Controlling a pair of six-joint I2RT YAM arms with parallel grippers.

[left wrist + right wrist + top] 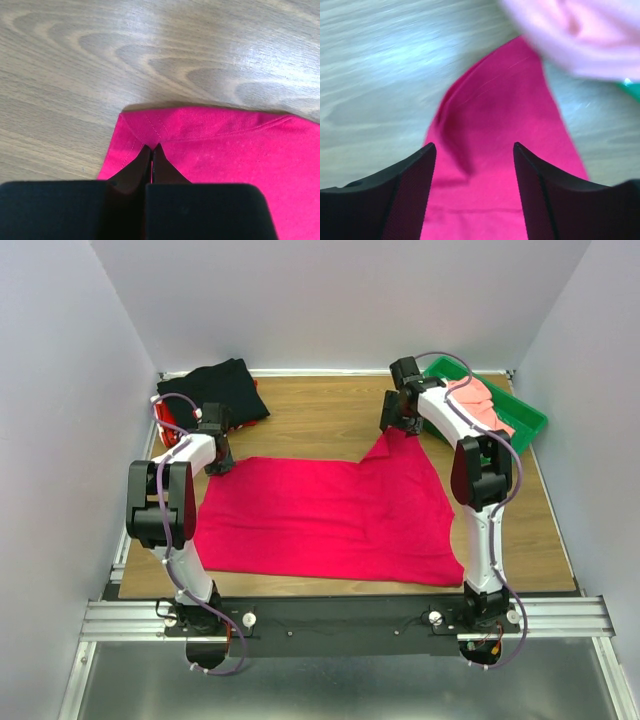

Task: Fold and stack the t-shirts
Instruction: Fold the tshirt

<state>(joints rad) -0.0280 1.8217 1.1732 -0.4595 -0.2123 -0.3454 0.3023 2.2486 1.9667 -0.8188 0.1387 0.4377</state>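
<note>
Bright, even light; glare on the table (pixel 235 75); right wrist view blurred (the pink t-shirt (pixel 580 35) worst).

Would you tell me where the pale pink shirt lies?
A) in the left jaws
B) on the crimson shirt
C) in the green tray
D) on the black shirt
C: the pale pink shirt lies bunched in the green tray at the far right, clear of the crimson shirt.

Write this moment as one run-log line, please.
left fingers: shut on crimson t-shirt corner | right fingers: open over same shirt | black t-shirt: far left | pink t-shirt: in green tray
</note>
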